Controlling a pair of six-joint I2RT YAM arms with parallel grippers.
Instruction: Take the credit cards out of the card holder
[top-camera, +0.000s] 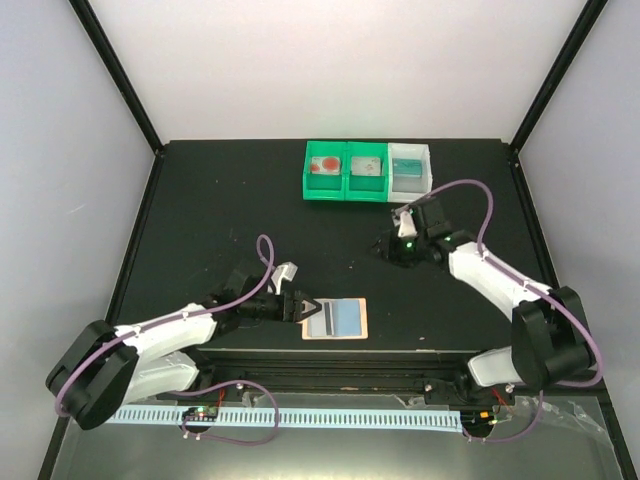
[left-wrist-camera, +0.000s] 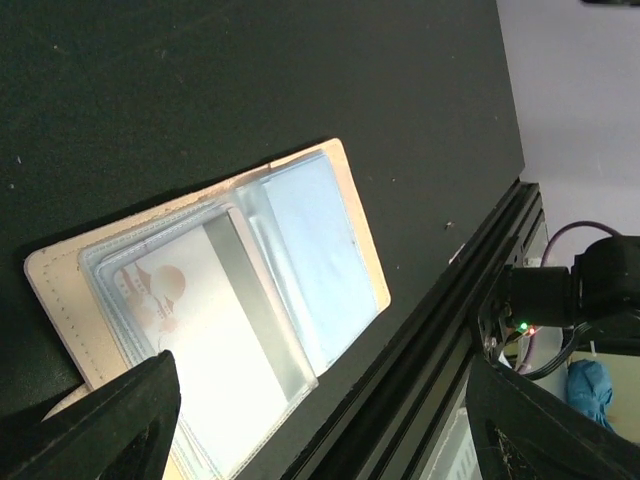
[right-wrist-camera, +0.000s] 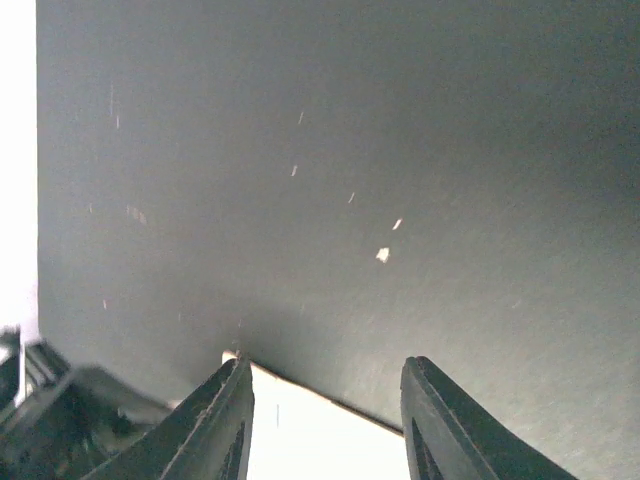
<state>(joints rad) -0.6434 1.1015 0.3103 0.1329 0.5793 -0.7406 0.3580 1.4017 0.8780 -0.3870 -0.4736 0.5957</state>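
Observation:
The card holder (top-camera: 352, 320) lies open and flat near the table's front edge. It is tan-pink with clear inner sleeves. In the left wrist view (left-wrist-camera: 352, 215) one sleeve holds a pale card with a red print and a grey stripe (left-wrist-camera: 200, 330), the other a light blue card (left-wrist-camera: 315, 240). My left gripper (top-camera: 306, 307) is open at the holder's left edge (left-wrist-camera: 330, 440), one finger (left-wrist-camera: 110, 420) over its corner. My right gripper (top-camera: 397, 247) is low over the table near the bins, its jaws apart (right-wrist-camera: 325, 420). A bright pale thing (right-wrist-camera: 320, 435) lies farther off, beyond them; they do not touch it.
Two green bins (top-camera: 345, 172) and a white bin (top-camera: 410, 168) stand at the back, with flat items inside. A black rail (left-wrist-camera: 450, 320) runs along the table's front edge, just beyond the holder.

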